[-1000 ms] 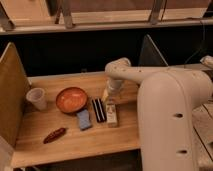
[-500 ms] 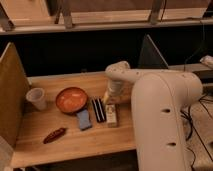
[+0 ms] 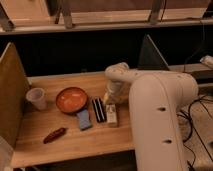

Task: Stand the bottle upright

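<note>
Wooden table (image 3: pixel 95 142) between side panels (image 3: pixel 12 95); spread fingers (image 3: pixel 107 98) above lying bottle (image 3: pixel 112 116)

Table (image 3: pixel 75 145): light wood, matt, with faint grain.
Bowl (image 3: pixel 71 99): orange, smooth, with a soft sheen on its inner face.
Cup (image 3: pixel 36 98), left of the bowl: translucent white plastic.
Sponge (image 3: pixel 84 119), right of and in front of the bowl: blue, matt, soft-looking.
Bar (image 3: pixel 98 110), right of the bowl: black, matt, with pale lengthwise lines.
Bottle (image 3: pixel 112 115), further right of the bowl: cream-white plastic, smooth, with a pale label.
Gripper (image 3: pixel 109 98), right of the bowl, just above the bottle's far end: pale, matt.
Arm (image 3: pixel 160 115): smooth white shell, satin finish.
</note>
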`<state>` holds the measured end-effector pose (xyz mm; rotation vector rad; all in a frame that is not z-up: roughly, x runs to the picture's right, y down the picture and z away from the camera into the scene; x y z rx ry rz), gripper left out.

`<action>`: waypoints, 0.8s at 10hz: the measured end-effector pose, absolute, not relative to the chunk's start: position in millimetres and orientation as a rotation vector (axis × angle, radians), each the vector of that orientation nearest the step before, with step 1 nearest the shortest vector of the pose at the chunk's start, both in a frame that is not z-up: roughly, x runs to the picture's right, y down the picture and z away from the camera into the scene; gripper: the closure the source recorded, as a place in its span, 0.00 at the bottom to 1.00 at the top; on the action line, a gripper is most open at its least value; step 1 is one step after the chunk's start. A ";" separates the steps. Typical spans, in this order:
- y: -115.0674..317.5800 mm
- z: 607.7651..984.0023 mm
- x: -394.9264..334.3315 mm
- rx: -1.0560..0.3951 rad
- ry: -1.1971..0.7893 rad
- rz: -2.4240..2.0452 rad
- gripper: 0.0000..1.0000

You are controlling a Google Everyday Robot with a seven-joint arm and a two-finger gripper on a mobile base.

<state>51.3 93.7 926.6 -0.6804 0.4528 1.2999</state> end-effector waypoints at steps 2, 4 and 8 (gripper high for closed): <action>95.9 928.6 50.7 -0.687 0.456 1.297 0.35; 97.1 931.1 50.7 -0.689 0.455 1.290 0.35; 95.2 936.3 49.2 -0.679 0.431 1.259 0.57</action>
